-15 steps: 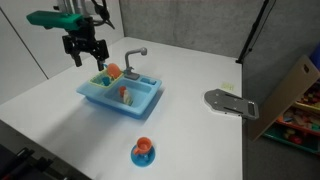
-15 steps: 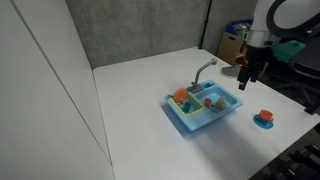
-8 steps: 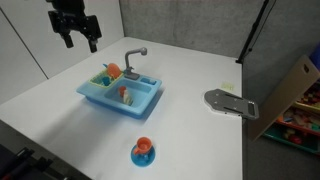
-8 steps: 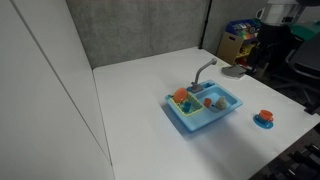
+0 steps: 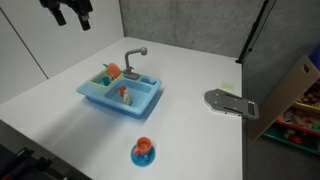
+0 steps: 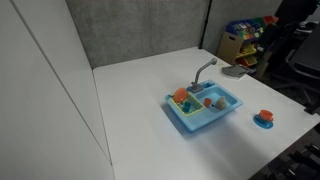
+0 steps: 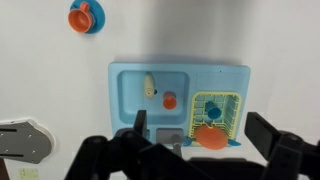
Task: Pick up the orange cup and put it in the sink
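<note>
The light blue sink [image 5: 97, 99] with a grey faucet [image 5: 133, 60] stands mid-table; it shows in both exterior views [image 6: 207, 121] and in the wrist view [image 7: 125, 75]. The tiny orange cup [image 5: 125, 95] sits inside one compartment of the sink, next to a small pale item; it also shows in an exterior view [image 6: 208, 102] and in the wrist view [image 7: 170, 100]. My gripper [image 5: 72, 17] is open and empty, high above the table and well clear of the sink. In the wrist view the open fingers [image 7: 205, 140] frame the sink from far above.
An orange piece on a blue round base [image 5: 143, 152] stands near the table's front edge. A larger orange round item [image 7: 210, 135] lies by a yellow rack in the other compartment. A grey flat object [image 5: 230, 103] lies near the table's edge. A shelf with toys [image 5: 295, 105] stands beyond the table.
My gripper has risen from well above the sink to high above it and stays open. The cup and sink have not moved.
</note>
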Motion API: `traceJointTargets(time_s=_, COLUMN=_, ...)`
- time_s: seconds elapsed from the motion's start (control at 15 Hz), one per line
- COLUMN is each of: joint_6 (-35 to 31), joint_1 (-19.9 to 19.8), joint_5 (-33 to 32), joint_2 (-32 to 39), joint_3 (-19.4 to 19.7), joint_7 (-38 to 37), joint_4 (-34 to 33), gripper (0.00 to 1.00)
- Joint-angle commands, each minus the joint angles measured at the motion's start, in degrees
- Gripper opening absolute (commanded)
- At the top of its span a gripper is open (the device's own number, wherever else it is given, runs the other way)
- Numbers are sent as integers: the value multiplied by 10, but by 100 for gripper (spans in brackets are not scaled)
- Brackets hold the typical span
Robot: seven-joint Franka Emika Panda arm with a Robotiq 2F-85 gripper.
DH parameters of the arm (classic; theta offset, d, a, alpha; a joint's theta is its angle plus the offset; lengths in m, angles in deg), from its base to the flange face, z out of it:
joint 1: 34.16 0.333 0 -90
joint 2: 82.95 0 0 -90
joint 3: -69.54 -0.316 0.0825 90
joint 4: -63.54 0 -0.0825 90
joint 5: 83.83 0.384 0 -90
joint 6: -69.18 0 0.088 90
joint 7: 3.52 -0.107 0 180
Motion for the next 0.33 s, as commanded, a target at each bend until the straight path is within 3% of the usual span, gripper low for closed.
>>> traceJointTargets(time_s=0.0, joint_6=4, joint_1=-3, joint_5=10, joint_2=-29, joint_3=1, joint_7=-10, joint_4=16, gripper=100)
traceJointTargets(time_s=0.27, joint_6=1, joint_1=-2, joint_5=1, joint_2=-15, joint_3=-1, joint_7=-2, joint_4=7, gripper=100)
